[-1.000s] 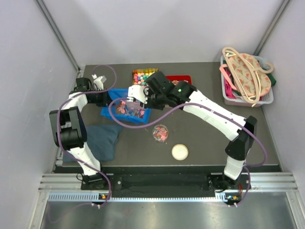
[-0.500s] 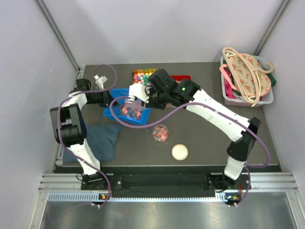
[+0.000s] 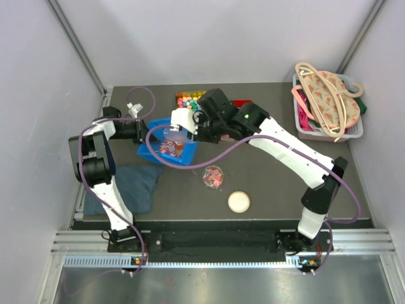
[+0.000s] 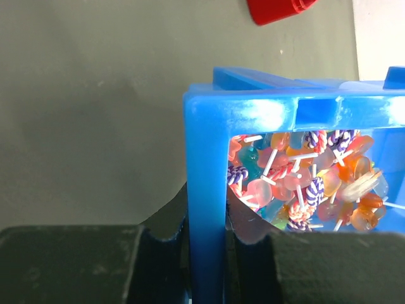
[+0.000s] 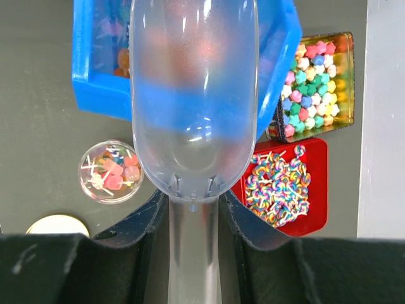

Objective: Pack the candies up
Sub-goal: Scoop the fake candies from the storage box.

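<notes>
Our left gripper point(image 4: 205, 244) pinches the blue bin point(image 4: 205, 145); our right gripper point(image 5: 193, 218) holds a clear scoop point(image 5: 193, 95) above it. We think we dip for candies point(image 4: 304, 183) next, then fill the little jar point(image 5: 111, 172).

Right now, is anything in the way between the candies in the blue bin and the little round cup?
No, nothing I can see. The right gripper holds the scoop over the bin of candies. The cup sits open near the bin, and the lid lies apart from it.
</notes>
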### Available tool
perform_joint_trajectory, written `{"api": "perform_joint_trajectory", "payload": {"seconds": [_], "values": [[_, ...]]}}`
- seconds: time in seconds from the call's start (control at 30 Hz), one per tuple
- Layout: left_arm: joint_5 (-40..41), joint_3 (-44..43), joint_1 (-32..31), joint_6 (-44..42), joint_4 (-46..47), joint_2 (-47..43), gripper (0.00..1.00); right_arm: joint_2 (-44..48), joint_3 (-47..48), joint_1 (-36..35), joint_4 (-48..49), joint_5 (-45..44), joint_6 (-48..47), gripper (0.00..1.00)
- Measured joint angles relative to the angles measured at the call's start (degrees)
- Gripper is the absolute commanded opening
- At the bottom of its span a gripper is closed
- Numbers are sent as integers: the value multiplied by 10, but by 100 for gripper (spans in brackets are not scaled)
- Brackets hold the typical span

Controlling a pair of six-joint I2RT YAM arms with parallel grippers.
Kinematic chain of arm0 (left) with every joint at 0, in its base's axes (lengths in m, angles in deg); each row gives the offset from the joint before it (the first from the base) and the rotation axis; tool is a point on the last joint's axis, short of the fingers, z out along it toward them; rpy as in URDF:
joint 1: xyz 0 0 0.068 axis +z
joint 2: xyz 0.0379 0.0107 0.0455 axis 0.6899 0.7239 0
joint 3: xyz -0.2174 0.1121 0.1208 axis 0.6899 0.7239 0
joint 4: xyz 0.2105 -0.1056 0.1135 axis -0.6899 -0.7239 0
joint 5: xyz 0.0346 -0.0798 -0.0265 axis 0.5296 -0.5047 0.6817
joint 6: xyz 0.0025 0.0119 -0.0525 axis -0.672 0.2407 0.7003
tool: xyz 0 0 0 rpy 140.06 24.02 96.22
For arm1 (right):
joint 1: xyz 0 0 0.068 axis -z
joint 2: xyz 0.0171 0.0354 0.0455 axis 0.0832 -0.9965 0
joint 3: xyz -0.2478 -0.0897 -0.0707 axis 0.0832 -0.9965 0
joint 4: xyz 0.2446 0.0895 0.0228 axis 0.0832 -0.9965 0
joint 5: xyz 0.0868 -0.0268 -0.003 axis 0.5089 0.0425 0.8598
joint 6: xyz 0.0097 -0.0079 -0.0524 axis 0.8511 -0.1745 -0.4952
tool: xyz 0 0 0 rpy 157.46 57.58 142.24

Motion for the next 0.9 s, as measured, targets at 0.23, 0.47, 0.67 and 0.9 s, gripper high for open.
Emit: {"api": "perform_joint_trajectory", "payload": {"seconds": [0.23, 0.47, 0.67, 0.9], "values": [[85, 4, 0, 34, 28, -10, 0, 0, 0, -1, 0, -13, -8, 0], [245, 8, 0, 73, 58, -69, 0, -12, -21, -20, 16, -109, -60, 0], [303, 8, 0, 93, 65, -87, 0, -72, -46, -40, 37, -209, -121, 0], [368, 9, -6, 98, 57, -87, 0, -171, -26, -45, 60, -304, -177, 0]]}}
